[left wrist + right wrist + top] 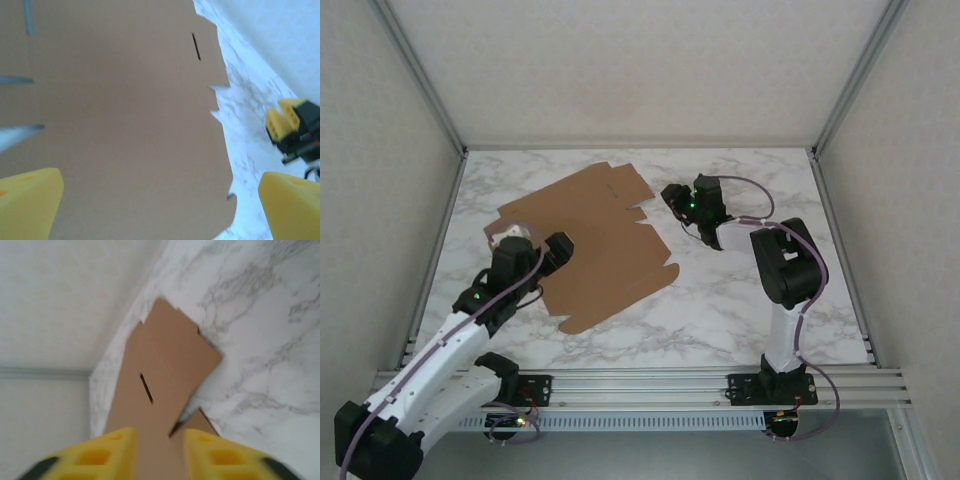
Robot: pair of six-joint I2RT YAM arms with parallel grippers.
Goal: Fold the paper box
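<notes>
Box (595, 235) is lying flat, unfolded, on table (740, 300), centre-left. Left end effector (552, 252) is hanging wide open over its left side. Right end effector (690, 203) is sitting at box's right edge, jaws partly apart, a flap showing in the gap.

- The left arm (440, 350) stretches from its base at the near left corner, forward and inward over the table.
- The left gripper (532, 243) has its yellow fingers (30, 200) spread wide.
- The right arm (785, 270) stands upright, folding at the elbow toward the left.
- The right gripper (682, 196) hangs low, its yellow fingers (107, 452) parted by a narrow gap.
</notes>
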